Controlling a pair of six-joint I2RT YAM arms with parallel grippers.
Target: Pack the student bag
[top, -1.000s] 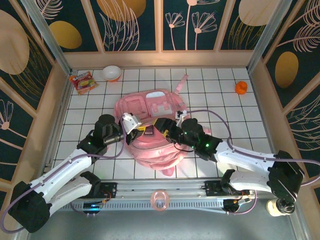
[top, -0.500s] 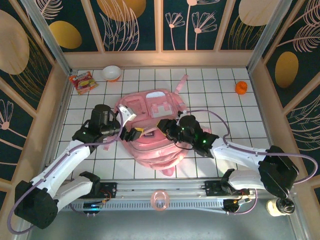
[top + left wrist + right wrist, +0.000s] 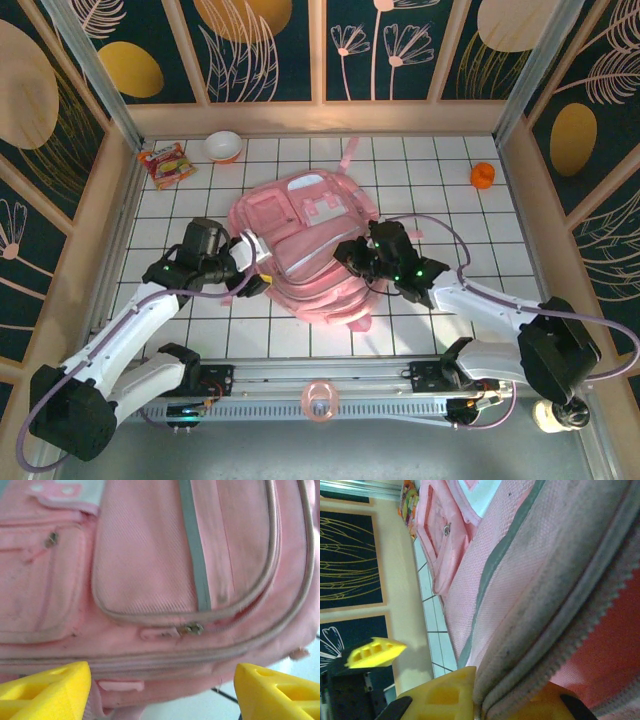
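The student bag [image 3: 305, 225], a large soft pink fabric backpack, lies flat in the middle of the white gridded tabletop [image 3: 450, 210], between the two arms. The right gripper [image 3: 352, 258] is clamped on the bag's zipped seam at its right side, pinching it between yellow fingers [image 3: 445, 690]. The left gripper [image 3: 252, 278] stands spread wide at the bag's near-left edge, grasping nothing.

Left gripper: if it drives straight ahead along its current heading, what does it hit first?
The student bag. The left gripper points at its zipped side with its jaws spread and nothing in between. The gap looks short, though depth is unclear.
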